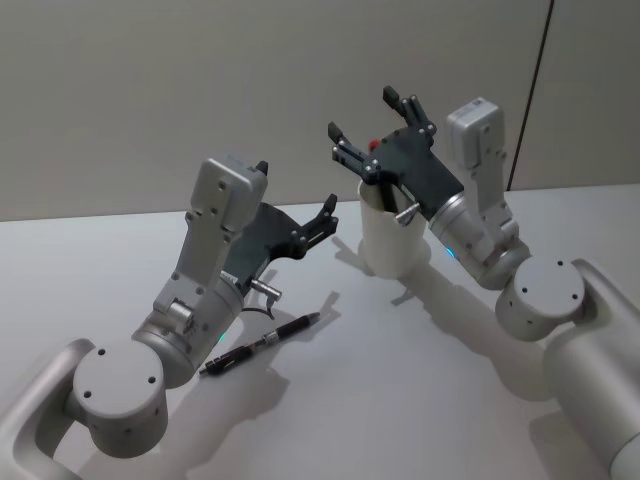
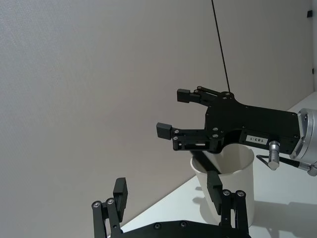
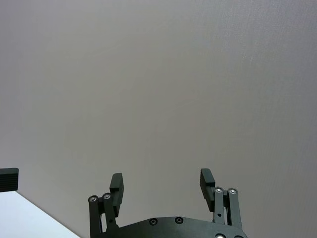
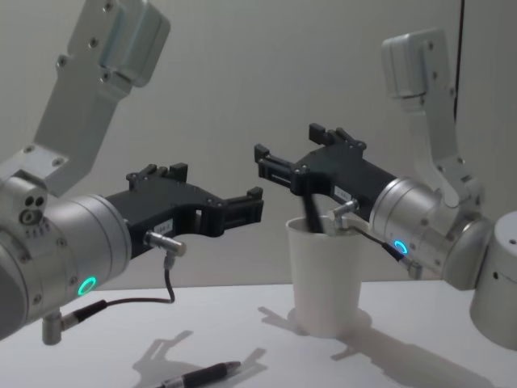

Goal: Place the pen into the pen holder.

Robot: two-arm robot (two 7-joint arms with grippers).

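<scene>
A black pen lies flat on the white table in front of my left arm, also low in the chest view as the pen. The pen holder, a white paper cup, stands upright at centre right. A dark pen-like stick leans inside it. My right gripper hovers open just above the cup's rim, holding nothing. My left gripper is raised above the table to the left of the cup, open and empty, well above the lying pen.
A plain grey wall stands close behind the table. A thin black cable runs down the wall at the right. Both arm bases sit at the near corners, with bare table between them.
</scene>
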